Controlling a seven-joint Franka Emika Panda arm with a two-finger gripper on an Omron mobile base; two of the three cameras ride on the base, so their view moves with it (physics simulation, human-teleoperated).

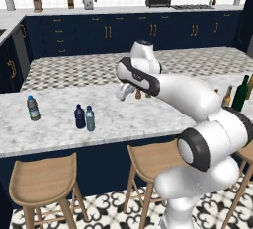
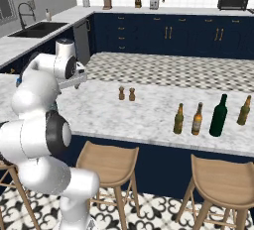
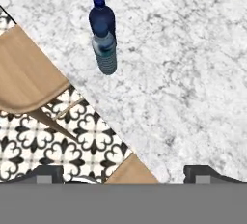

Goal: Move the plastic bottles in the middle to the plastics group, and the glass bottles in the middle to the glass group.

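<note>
The small pale-blue plastic bottle point(image 1: 90, 118) point(image 3: 105, 51) stands upright on the marble island right next to the squat dark navy bottle point(image 1: 79, 116) point(image 3: 101, 18). The clear blue-capped labelled bottle point(image 1: 33, 108) stands further left. My gripper point(image 1: 123, 94) point(image 3: 128, 175) hangs open and empty above the counter, up and to the right of that pair and apart from it. Far right, two amber glass bottles point(image 2: 178, 119) point(image 2: 197, 119) stand beside the tall dark green wine bottle point(image 2: 219, 116) point(image 1: 241, 94), with a third amber bottle point(image 2: 243, 110) beyond it.
Two small brown shakers point(image 2: 121, 93) point(image 2: 132, 94) stand mid-counter behind my hand. Wooden stools point(image 1: 44, 176) point(image 1: 148, 159) point(image 2: 223, 177) line the island's near edge point(image 1: 59, 146). In the hand view the counter edge runs diagonally over patterned floor tiles point(image 3: 43, 141).
</note>
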